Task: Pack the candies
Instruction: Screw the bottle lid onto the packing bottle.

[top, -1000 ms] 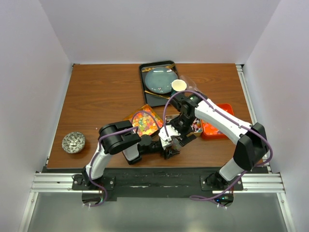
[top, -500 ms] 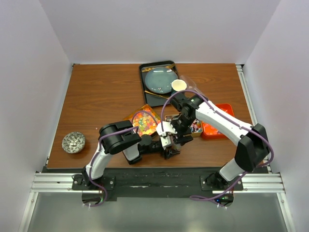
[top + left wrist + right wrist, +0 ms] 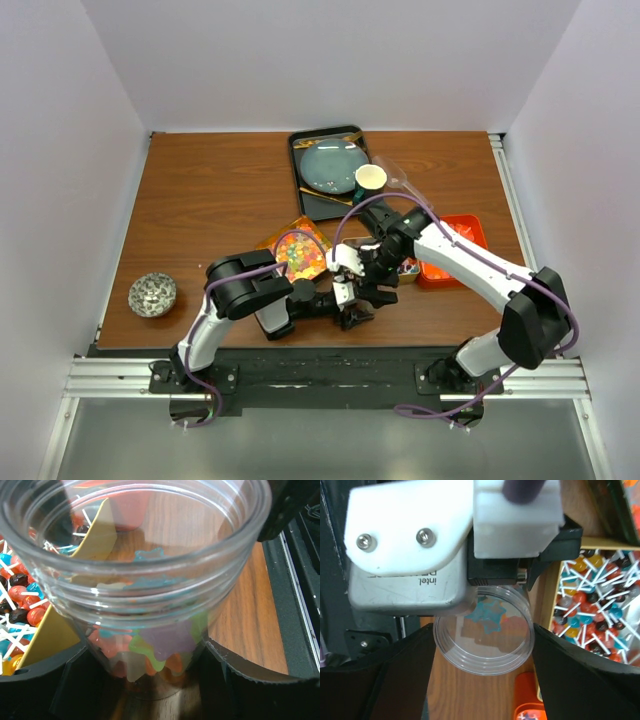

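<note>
Left gripper (image 3: 147, 680) clamps the rigid, slick clear jar (image 3: 150, 587) low between its fingers; beneath your spread right gripper (image 3: 482, 645), pinch the soft, light gummy candies (image 3: 165, 642) gently across their middles.

left arm reaches low to the right, left gripper (image 3: 351, 314) clamped on a clear jar (image 3: 150, 555). right gripper (image 3: 482, 635) hovers above, fingers apart.
</note>
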You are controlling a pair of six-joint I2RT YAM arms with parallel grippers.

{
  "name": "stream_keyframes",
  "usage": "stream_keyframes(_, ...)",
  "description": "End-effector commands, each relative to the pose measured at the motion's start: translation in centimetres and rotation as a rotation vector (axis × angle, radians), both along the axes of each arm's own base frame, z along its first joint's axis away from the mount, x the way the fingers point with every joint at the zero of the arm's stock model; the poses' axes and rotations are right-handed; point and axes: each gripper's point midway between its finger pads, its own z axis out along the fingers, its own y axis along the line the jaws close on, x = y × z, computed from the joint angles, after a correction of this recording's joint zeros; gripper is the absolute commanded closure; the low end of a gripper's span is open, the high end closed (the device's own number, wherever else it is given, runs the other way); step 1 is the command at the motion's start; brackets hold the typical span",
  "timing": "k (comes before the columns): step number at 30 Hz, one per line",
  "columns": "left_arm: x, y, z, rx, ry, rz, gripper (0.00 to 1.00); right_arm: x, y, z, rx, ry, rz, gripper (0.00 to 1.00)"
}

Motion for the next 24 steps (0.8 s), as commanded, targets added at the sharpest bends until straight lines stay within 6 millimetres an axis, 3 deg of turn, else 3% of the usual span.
stream_keyframes(1,-0.1,2.3,-5.0,0.146,0.051,0.037,1.0,-2.9,-2.7,0.5,-0.088,0.065,-0.064,0.22)
stream_keyframes(6,-0.2,2.3,-4.9,0.145,0.051,0.032,1.0,-3.4,-5.1,1.4,-0.147,0.02,-0.068,0.21)
stream_keyframes(9,-0.3,2.3,-4.9,0.145,0.052,0.028,1.0,-3.4,-5.5,2.7,-0.081,-0.029,-0.048,0.2)
stream_keyframes(13,-0.4,2.1,-5.0,0.144,0.051,0.02,1.0,-3.2,-3.8,4.6,0.079,-0.092,0.014,0.13)
stream_keyframes(17,-0.4,2.3,-5.1,0.149,0.051,0.021,1.0,-1.4,-1.6,5.6,0.161,-0.146,0.06,0.11)
stream_keyframes(24,-0.5,2.2,-5.4,0.159,0.053,0.015,1.0,0.4,0.7,5.0,0.184,-0.127,0.247,0.11)
